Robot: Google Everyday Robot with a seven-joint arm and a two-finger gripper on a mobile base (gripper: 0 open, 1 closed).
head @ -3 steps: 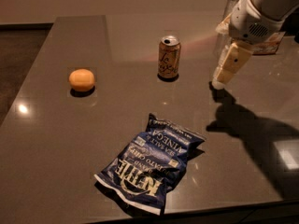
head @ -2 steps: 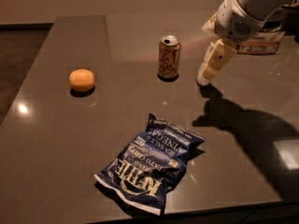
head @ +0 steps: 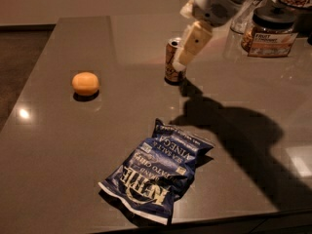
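Leftward across the bench [head: 53, 145] the gripper [head: 180, 65] is travelling, now hanging right at the soda can [head: 170, 62].
Its tip is overlapping the can's right side just under the rim; it is open; whether it is touching the can cannot be told. The can is standing upright toward the far middle of the bench, with an orange [head: 85, 83] lying well apart to its left, a blue chip bag [head: 156, 172] lying near the front edge, and a labelled jar [head: 270, 30] sitting at the far right.
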